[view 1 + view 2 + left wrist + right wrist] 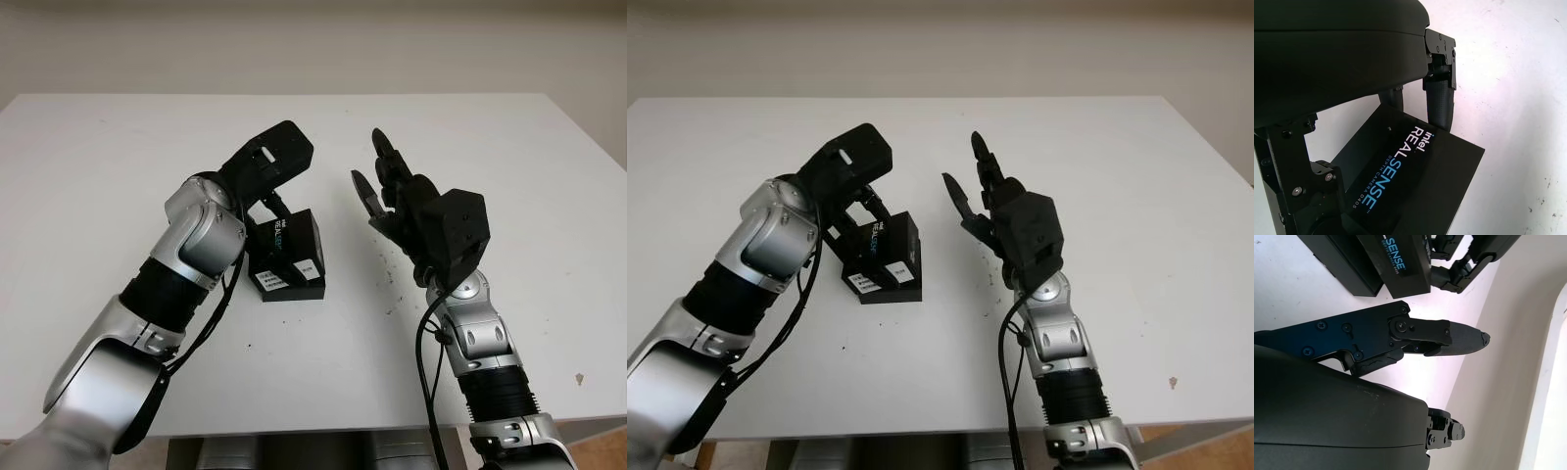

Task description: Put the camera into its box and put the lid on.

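Note:
A black lid [297,235] printed "Intel RealSense" hangs tilted over the black box [292,284] at the middle of the white table [108,157]. My left hand [261,217] reaches down from above and is shut on the lid, with fingers [1440,100] on its far edge. The lid covers the box's inside. To the right of the box, my right hand [377,181] is raised above the table, open and holding nothing. In the right wrist view one of its fingers [1449,338] points past the lid [1400,259] and the box [1347,264].
The lid carries white labels [306,266] on its front side. Small dark specks [387,264] dot the table to the right of the box. The table's front edge [323,429] runs close to my arms.

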Available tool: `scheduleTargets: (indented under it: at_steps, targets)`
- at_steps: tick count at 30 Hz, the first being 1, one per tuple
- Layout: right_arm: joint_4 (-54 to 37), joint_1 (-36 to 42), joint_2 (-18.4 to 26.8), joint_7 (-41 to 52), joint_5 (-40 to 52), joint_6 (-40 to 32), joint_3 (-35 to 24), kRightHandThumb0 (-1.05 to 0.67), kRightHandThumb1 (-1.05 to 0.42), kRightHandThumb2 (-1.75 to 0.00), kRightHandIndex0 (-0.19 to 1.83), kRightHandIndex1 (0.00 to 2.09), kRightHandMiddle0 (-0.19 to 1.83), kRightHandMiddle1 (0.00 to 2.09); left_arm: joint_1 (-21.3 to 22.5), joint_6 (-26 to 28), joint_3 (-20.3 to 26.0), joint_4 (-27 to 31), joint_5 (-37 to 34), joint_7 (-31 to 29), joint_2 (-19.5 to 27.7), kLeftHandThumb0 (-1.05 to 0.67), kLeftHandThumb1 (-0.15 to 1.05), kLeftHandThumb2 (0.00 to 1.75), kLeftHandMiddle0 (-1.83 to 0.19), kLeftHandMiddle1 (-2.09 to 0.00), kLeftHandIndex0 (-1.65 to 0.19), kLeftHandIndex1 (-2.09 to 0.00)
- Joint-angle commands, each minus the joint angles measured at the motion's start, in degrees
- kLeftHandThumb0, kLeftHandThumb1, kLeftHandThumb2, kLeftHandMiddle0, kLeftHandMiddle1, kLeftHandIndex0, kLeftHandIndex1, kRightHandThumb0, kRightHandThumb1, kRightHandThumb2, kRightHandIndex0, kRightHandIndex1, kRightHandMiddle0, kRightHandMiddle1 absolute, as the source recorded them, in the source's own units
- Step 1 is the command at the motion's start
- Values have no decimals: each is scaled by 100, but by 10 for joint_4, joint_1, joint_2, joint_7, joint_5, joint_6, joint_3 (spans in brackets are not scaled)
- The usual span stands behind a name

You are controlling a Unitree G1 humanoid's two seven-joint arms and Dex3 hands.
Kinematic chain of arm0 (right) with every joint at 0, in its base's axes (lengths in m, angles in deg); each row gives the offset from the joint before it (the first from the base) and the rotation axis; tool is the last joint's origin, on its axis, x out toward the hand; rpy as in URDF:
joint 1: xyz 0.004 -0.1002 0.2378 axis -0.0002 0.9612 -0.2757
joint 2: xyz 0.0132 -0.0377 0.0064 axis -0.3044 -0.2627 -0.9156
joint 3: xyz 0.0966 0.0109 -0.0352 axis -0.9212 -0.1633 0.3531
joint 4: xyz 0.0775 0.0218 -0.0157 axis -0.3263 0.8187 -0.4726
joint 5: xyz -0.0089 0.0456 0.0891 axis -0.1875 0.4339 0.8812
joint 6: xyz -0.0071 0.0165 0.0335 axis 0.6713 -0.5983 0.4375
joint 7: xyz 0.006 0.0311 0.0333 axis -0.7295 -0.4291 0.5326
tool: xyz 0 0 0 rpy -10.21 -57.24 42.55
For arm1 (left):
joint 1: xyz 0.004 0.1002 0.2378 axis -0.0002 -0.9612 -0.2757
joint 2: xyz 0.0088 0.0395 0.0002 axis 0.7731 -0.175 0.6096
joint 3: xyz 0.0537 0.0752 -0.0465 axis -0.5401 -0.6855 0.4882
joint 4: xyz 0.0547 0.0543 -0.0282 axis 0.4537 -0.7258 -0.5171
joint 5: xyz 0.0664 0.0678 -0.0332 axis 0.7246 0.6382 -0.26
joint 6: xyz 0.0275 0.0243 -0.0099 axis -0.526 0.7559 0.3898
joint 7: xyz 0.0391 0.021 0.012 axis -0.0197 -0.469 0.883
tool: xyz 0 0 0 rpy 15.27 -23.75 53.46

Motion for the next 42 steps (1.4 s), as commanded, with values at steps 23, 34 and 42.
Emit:
scheduleTargets:
  at_steps: [23,34,42]
  targets:
    - [-11,2,-4,-3,-6,5,-1,-71,-105,-44,-5,6,-2,5,-26,-129,-56,0,-18,36,20,-31,105,46,-86,-209,-27,-209]
    - [-13,4,-3,-1,-6,5,0,-71,-105,-44,-6,5,-3,5,-17,-111,-42,-33,-27,67,-16,-27,105,44,-76,-209,-7,-209]
    - [-7,3,-10,-5,-4,8,-1,-71,-105,-42,-5,6,-2,6,-3,-80,-42,-50,-29,78,-41,-30,105,44,-65,-209,2,-209]
